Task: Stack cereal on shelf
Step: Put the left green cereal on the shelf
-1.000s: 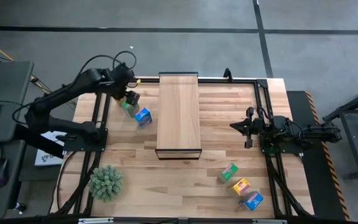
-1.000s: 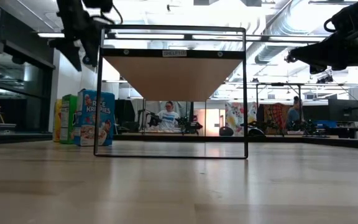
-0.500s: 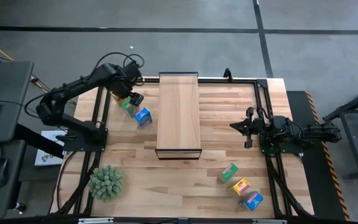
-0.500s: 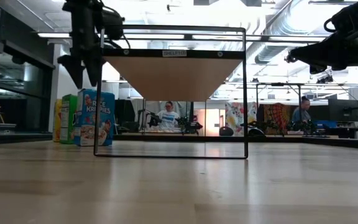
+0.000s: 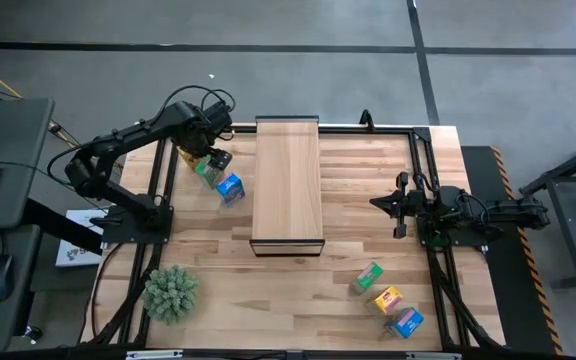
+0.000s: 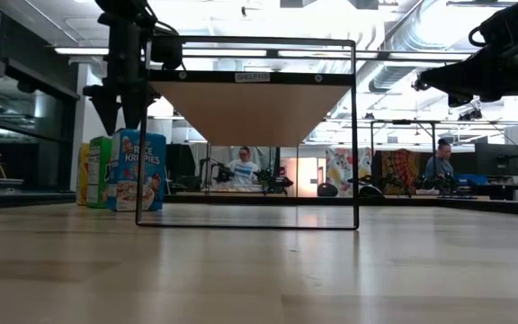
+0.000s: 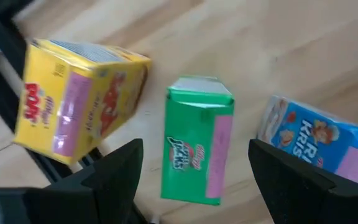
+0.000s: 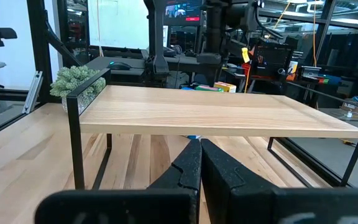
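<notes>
Since a second ago your left arm has come down a little, and the left gripper (image 5: pixel 211 158) now hangs over the three boxes on the table's left side; half a second ago it was nearly there already. The right arm has not moved.

The table (image 5: pixel 348 280) is slatted butcher-block wood, framed by thin black rails. The shelf is a long, smooth, pale plank on a thin black frame, standing down the table's middle with nothing on it. A spiky green plant ball (image 5: pixel 171 291) sits at the near left corner.

The left gripper is spread wide, holding nothing; in the wrist view its dark fingers (image 7: pixel 120 171) flank the green box (image 7: pixel 196 148), which stands between a yellow box (image 7: pixel 79 99) and a blue box (image 7: pixel 328 149). The yellow one looks tilted. All are small glossy cardboard cartons.

The right gripper (image 5: pixel 379 204) waits right of the shelf, fingers pressed together on nothing. Near the table's right front corner lie a second green box (image 5: pixel 369 277), a yellow-orange box (image 5: pixel 387 299) and a second blue box (image 5: pixel 405 322), close together.

People sit at desks in the room behind.
</notes>
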Controlling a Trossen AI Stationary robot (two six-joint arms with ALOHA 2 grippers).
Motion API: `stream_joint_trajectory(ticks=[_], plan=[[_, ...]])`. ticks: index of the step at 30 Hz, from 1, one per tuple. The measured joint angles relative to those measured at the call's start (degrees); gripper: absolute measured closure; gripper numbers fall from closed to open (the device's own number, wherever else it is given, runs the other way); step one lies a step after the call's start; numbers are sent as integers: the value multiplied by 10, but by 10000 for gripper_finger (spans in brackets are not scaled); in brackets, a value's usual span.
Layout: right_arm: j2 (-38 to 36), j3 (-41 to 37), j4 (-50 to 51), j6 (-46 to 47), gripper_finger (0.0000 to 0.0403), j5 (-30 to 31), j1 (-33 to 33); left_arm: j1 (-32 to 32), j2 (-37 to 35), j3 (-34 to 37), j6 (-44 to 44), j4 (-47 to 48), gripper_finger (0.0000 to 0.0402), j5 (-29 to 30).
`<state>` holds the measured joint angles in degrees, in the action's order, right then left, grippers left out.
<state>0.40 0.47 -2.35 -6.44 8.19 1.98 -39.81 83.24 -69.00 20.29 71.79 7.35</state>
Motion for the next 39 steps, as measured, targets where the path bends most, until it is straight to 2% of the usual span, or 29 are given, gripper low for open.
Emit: stream_joint_trajectory(ticks=[7,11,18,23,26,33,39], plan=[[0,0,0,0,402,0,0,-11,0,73,2,-30,119,-28],[0,0,0,0,402,0,0,-11,0,100,11,-62,119,-22],[0,0,0,0,402,0,0,-11,0,117,10,-113,119,-21],[0,0,0,0,402,0,0,-11,0,117,10,-117,128,-21],[0,0,0,0,402,0,0,-11,0,117,8,-117,151,-21],[0,0,0,0,402,0,0,-11,0,108,1,-99,238,-22],[0,0,0,0,402,0,0,-14,-4,17,-29,-37,276,-13]])
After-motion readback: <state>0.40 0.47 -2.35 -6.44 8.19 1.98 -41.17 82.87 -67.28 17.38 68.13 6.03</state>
